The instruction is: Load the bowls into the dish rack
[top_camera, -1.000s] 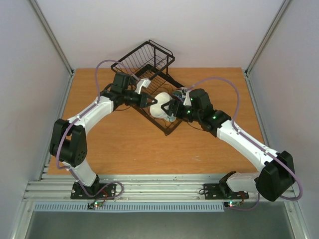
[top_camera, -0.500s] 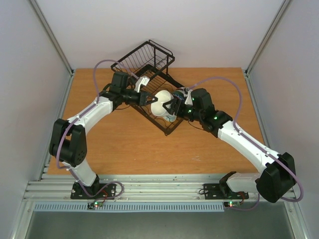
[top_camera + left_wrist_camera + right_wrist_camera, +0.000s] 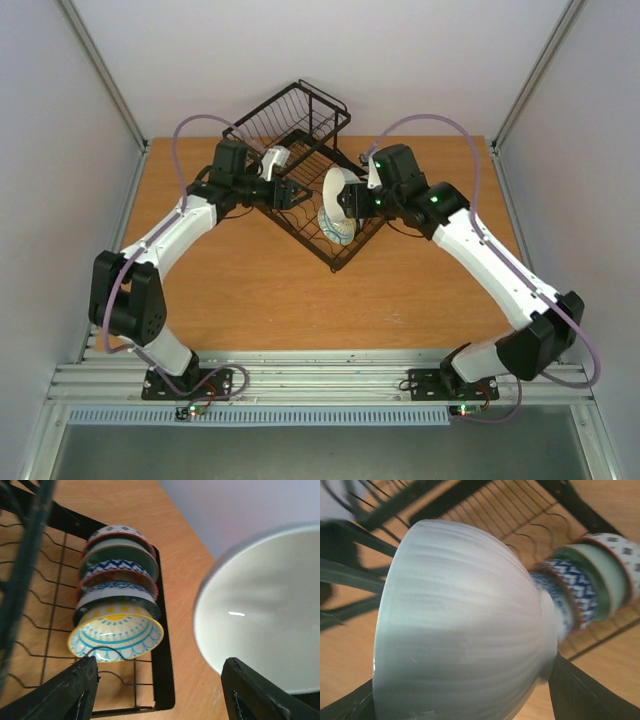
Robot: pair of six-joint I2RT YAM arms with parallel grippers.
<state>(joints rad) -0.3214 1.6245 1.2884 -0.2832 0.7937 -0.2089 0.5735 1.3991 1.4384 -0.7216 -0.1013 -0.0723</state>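
A plain white bowl (image 3: 335, 196) hangs on edge over the black dish rack (image 3: 300, 118), and my right gripper (image 3: 352, 204) is shut on it. In the right wrist view its ribbed outside (image 3: 465, 615) fills the frame between the fingers (image 3: 582, 692). Just left of that bowl, my left gripper (image 3: 292, 193) stands open and holds nothing. The left wrist view shows the bowl's inside (image 3: 265, 605) beyond the right finger (image 3: 252, 695). Several patterned bowls (image 3: 117, 595) stand on edge in the rack's near end, a yellow-and-blue one (image 3: 116, 635) at the front.
The rack (image 3: 162, 680) lies diagonally on the wooden table (image 3: 250, 290), its raised wire basket (image 3: 290, 115) at the far end. Bare divider wires (image 3: 520, 515) run behind the row of bowls (image 3: 590, 587). Grey walls close in the table on three sides.
My left gripper opened, let go of the white bowl and drew back to the left. The right arm rose and carried the bowl toward the rack's middle, turning it on edge.
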